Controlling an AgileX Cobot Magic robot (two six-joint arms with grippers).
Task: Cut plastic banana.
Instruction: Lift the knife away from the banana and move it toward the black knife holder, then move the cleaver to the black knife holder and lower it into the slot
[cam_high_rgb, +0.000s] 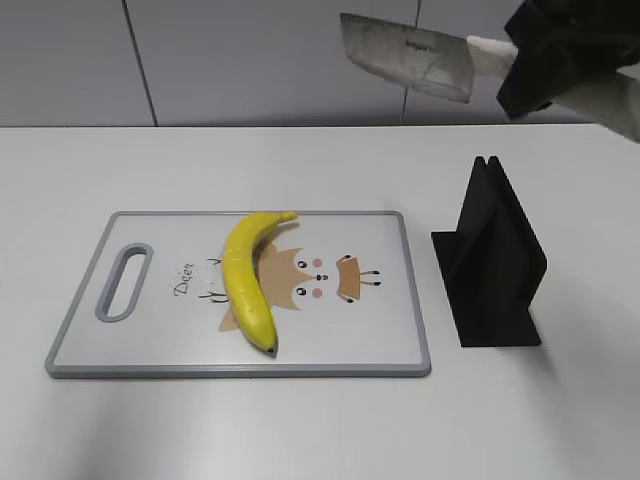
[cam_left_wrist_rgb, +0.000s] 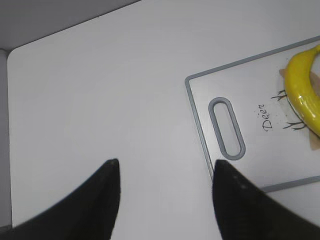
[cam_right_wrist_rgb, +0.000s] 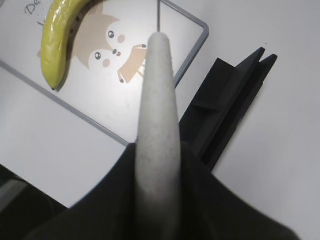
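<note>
The yellow plastic banana (cam_high_rgb: 248, 280) lies on the white cutting board (cam_high_rgb: 390, 330), stem to the back, dark tip to the front. It also shows in the left wrist view (cam_left_wrist_rgb: 302, 92) and the right wrist view (cam_right_wrist_rgb: 57, 42). My right gripper (cam_high_rgb: 525, 62) is shut on the white handle of a cleaver knife (cam_high_rgb: 405, 55), held high above the table, right of and behind the board. In the right wrist view the handle (cam_right_wrist_rgb: 157, 115) runs between the jaws. My left gripper (cam_left_wrist_rgb: 165, 170) is open and empty over bare table left of the board (cam_left_wrist_rgb: 200, 125).
A black knife stand (cam_high_rgb: 490, 265) stands on the table just right of the board, and it also shows in the right wrist view (cam_right_wrist_rgb: 230, 95). The board has a grey rim and a handle slot (cam_high_rgb: 125, 282) at its left end.
</note>
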